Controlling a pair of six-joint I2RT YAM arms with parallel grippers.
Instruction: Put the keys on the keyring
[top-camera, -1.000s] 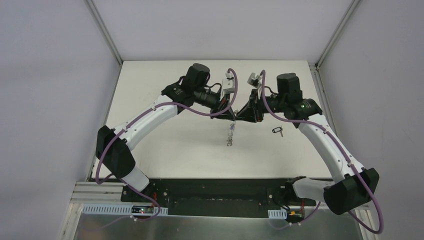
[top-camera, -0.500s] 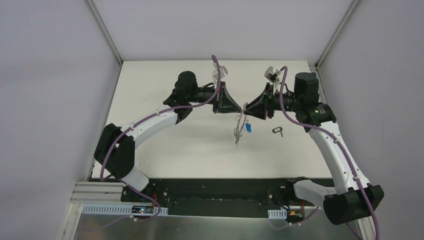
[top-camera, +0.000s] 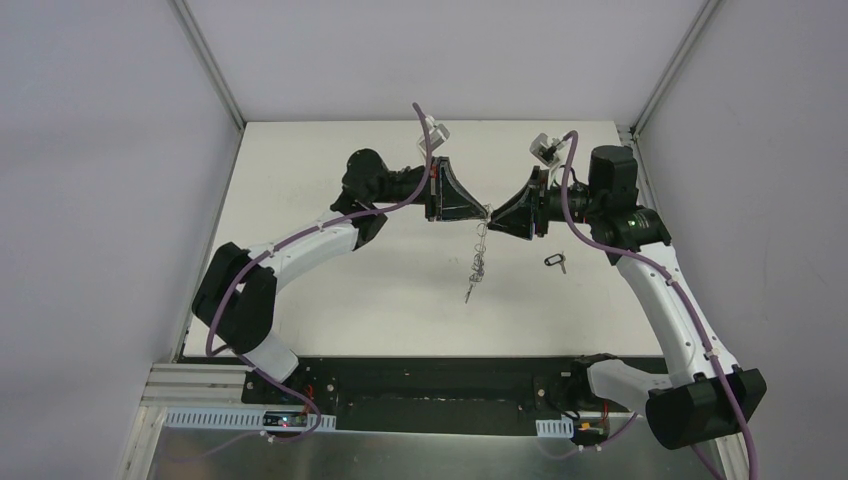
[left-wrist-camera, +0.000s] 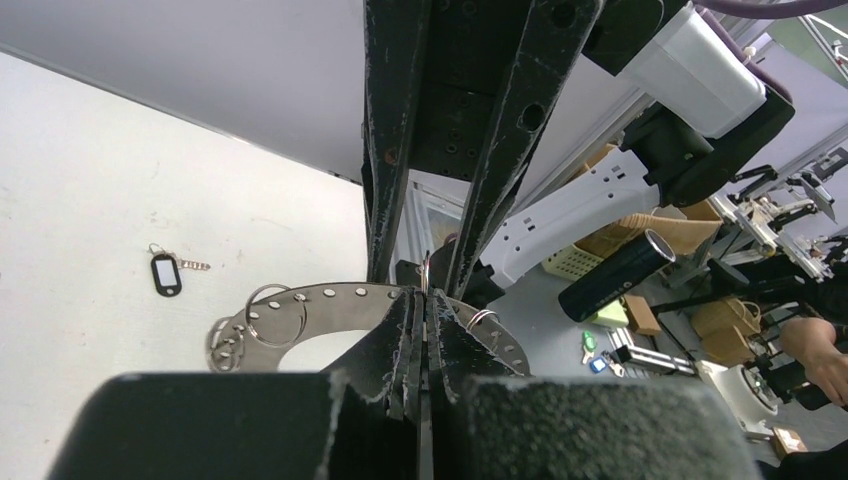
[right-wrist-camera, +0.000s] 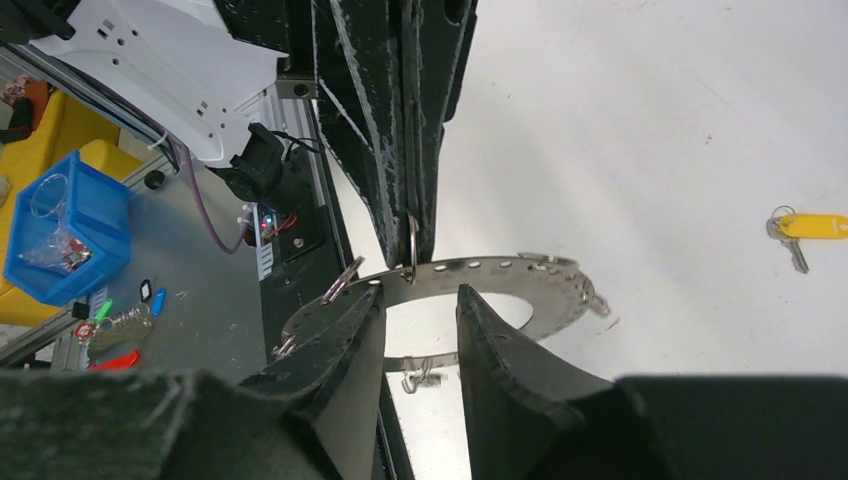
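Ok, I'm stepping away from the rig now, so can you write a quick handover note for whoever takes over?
Left hand: shut on a wire loop of the keyring, held up off the table.
Right hand: open, fingers either side of that loop, gripping nothing.
Black key and yellow key lie loose on the table.
Done: ring lifted; keys already on it, cannot tell.
To do: thread those two.

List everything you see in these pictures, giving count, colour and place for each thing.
keyring: one, grey metal, held up between the two hands
black-tagged key: one, black, lying on the table
yellow-tagged key: one, yellow, lying on the table
table: one, white, under the arms
blue bin: one, blue, off the table's edge
left hand: one, black, shut on the keyring's wire loop
right hand: one, black, jaws apart beside the keyring's rim
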